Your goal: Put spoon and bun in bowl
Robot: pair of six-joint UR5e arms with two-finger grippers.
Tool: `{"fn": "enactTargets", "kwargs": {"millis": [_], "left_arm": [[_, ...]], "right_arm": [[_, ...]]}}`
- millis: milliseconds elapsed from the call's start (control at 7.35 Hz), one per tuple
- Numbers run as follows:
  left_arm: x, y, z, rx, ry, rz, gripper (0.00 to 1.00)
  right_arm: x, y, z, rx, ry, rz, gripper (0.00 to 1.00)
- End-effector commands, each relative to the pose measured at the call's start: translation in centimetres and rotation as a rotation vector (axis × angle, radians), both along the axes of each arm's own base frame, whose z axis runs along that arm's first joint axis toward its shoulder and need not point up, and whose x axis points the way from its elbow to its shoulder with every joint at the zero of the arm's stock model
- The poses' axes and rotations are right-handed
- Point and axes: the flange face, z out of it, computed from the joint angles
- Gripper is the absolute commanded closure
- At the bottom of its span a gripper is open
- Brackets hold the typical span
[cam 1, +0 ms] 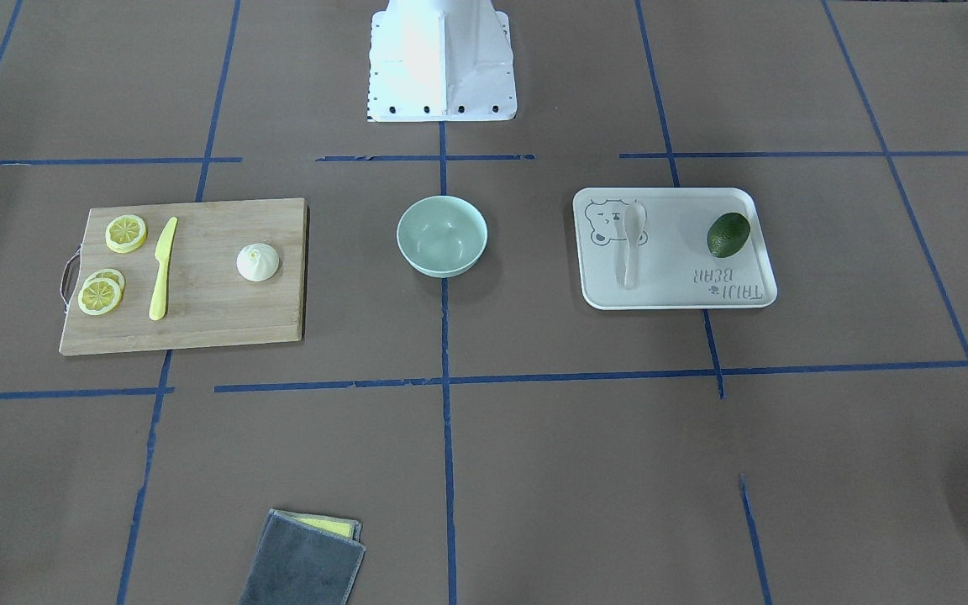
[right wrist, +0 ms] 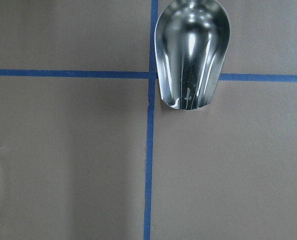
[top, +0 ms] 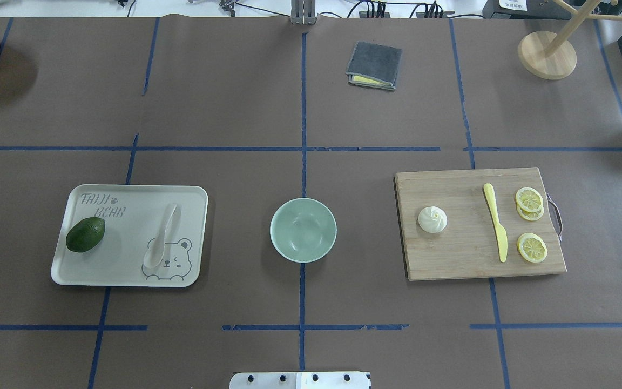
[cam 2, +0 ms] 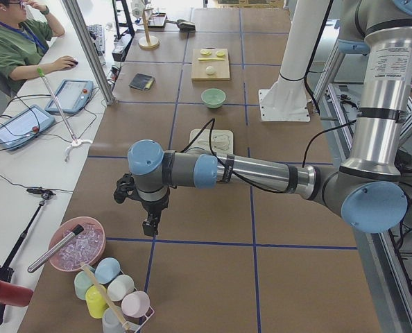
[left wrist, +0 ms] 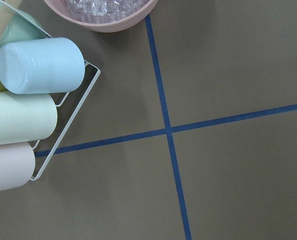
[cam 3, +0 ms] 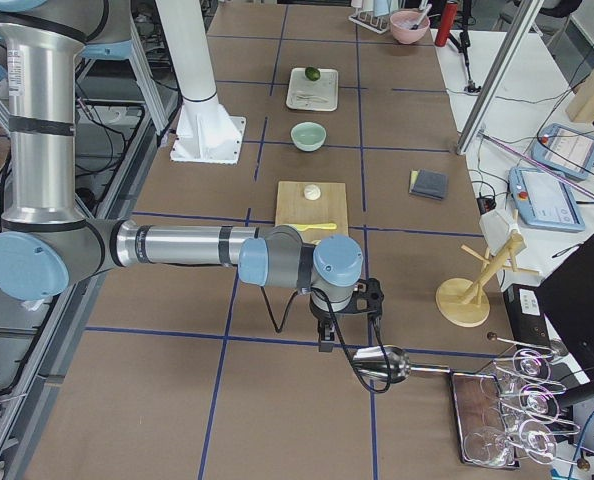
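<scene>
The pale mint-green bowl (top: 303, 229) stands empty at the table's middle, also in the front-facing view (cam 1: 442, 235). The white-grey spoon (top: 162, 236) lies on the white bear-printed tray (top: 127, 194), scoop toward the robot. The white pleated bun (top: 432, 219) sits on the wooden cutting board (top: 462, 265). My left gripper (cam 2: 150, 225) hangs far from them, over the table's left end, seen only in the exterior left view. My right gripper (cam 3: 327, 340) hangs over the right end, seen only in the exterior right view. I cannot tell whether either is open or shut.
A dark green avocado (top: 85, 234) lies on the tray. A yellow knife (top: 495, 221) and lemon slices (top: 531, 247) lie on the board. A folded grey cloth (top: 374, 65) lies at the far side. Cups in a wire rack (left wrist: 33, 105) and a metal scoop (right wrist: 191, 52) lie under the wrists.
</scene>
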Motion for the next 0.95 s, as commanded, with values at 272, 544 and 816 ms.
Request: {"fn": "enactTargets", "kwargs": {"millis": [272, 544, 816], "left_arm": [[0.1, -0.4, -1.1, 0.02, 0.001, -0.002, 0.0], [2.2, -1.8, -5.1, 0.122, 0.007, -0.022, 0.0], [10.8, -1.7, -11.7, 0.144, -0.007, -0.078, 0.0]], "right_arm": [[0.0, -1.1, -1.2, 0.029, 0.002, -0.003, 0.0], [-0.1, -1.7, -2.5, 0.052, -0.004, 0.0, 0.0], [-0.2, -4.0, -5.9, 0.123, -0.009, -0.002, 0.0]]}}
